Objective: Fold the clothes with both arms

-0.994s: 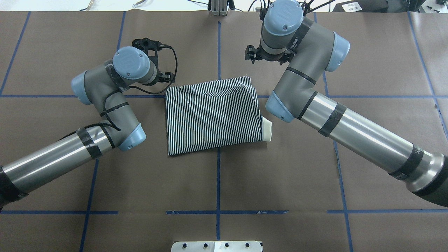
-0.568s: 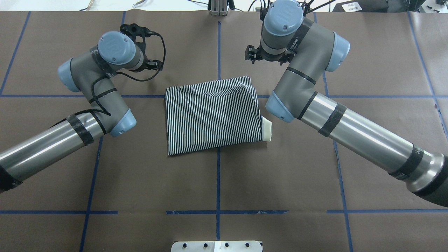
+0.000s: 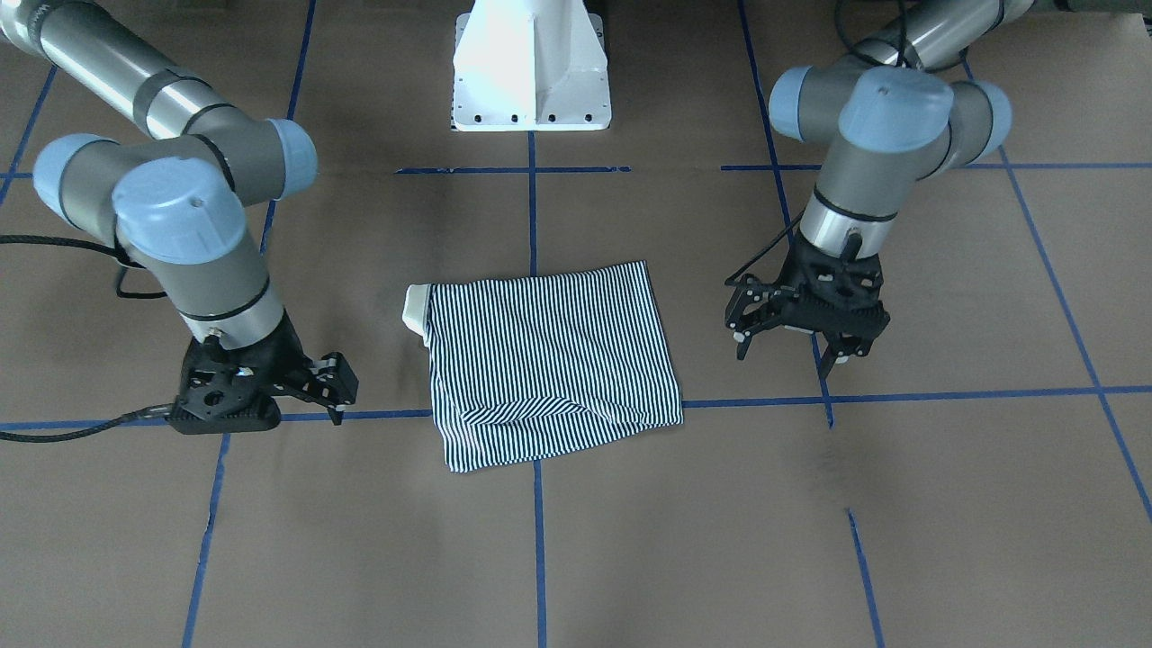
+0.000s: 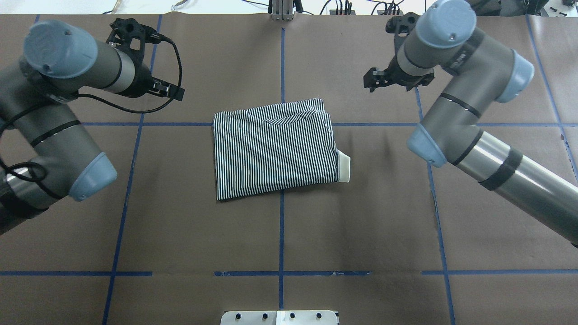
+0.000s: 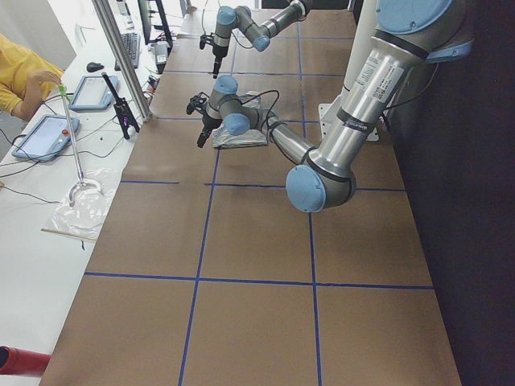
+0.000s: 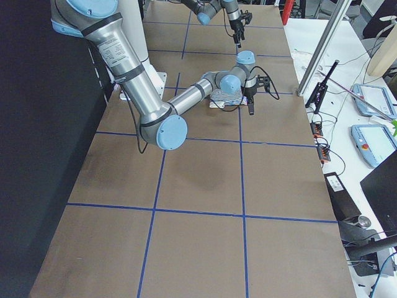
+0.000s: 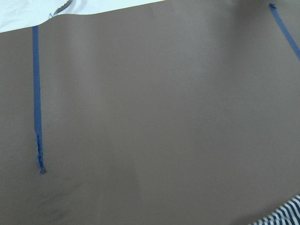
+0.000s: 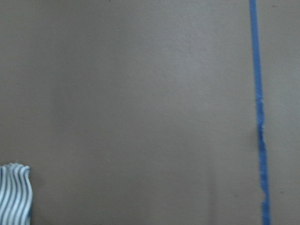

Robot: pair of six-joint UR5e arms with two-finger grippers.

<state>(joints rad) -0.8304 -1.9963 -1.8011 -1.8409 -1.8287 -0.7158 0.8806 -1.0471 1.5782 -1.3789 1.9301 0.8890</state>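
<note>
The striped polo shirt lies folded into a rough rectangle at the table's middle, and it also shows in the front view. Its cream collar sticks out at the edge on my right side. My left gripper hangs open and empty above the table, clear of the shirt on my left side. My right gripper is low over the table beyond the collar side; it looks open and holds nothing. Each wrist view shows brown table and only a corner of the shirt.
The brown table cover carries a grid of blue tape lines. The white pedestal stands at the robot's side. An operators' bench with tablets and a metal post runs along the far edge.
Both arms have drawn outward from the shirt: the left toward the far left corner, the right out to the right. The shirt has not moved.
</note>
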